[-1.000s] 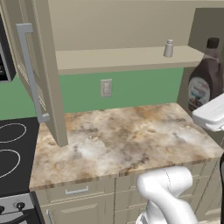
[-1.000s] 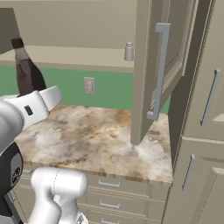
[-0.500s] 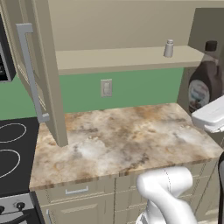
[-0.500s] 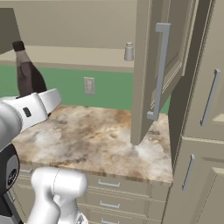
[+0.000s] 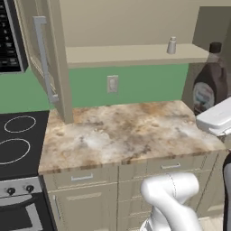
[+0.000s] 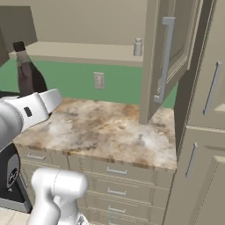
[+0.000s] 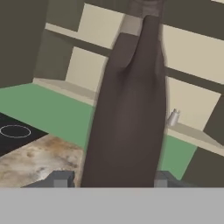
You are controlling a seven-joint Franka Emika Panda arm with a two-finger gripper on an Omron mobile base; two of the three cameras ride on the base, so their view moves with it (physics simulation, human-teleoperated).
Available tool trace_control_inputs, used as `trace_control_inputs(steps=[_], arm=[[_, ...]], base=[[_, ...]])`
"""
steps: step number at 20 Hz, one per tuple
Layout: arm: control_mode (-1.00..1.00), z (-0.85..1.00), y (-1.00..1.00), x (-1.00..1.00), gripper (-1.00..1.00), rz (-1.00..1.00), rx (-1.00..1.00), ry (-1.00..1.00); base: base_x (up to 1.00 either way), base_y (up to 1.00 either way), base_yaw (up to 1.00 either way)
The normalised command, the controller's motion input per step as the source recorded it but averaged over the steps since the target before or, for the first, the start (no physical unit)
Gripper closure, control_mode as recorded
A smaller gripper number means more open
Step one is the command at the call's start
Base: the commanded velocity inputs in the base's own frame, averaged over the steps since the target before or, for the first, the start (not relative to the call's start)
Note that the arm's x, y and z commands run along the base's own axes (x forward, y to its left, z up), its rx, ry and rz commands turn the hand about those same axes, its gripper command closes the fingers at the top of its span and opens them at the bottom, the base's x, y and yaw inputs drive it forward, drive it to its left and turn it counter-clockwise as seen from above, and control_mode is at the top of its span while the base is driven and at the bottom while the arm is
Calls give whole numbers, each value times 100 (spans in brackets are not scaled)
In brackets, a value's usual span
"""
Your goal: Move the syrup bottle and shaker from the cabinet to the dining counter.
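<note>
The syrup bottle (image 7: 127, 113), dark brown with a dark cap, stands upright between my gripper's (image 7: 111, 180) two fingertips, which are shut on its lower body. In the base views the syrup bottle (image 5: 210, 83) (image 6: 27, 74) hangs in the air beside the cabinet's end, above the worktop's edge, partly behind my white forearm. The small grey shaker (image 5: 171, 45) (image 6: 138, 47) (image 7: 174, 117) stands on the cabinet's beige shelf (image 5: 126, 55) near its end. Both cabinet doors (image 5: 45, 58) (image 6: 165, 57) stand open. The dining counter is out of view.
A marbled kitchen worktop (image 5: 122, 131) lies under the cabinet, with drawers below. A black stove top (image 5: 18, 140) adjoins it on one side, tall beige cupboards (image 6: 206, 132) on the other. A wall socket (image 5: 112, 84) sits on the green wall.
</note>
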Motion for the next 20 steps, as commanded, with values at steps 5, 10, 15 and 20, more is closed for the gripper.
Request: trace_control_inputs(steps=[5,10,15,20], arm=[[100,0,0,0,100,0,0,0],[100,0,0,0,100,0,0,0],[100,0,0,0,100,0,0,0],[100,0,0,0,100,0,0,0]], base=[[-100,27,48],[-94,32,57],[-85,23,81],[-37,19,98]])
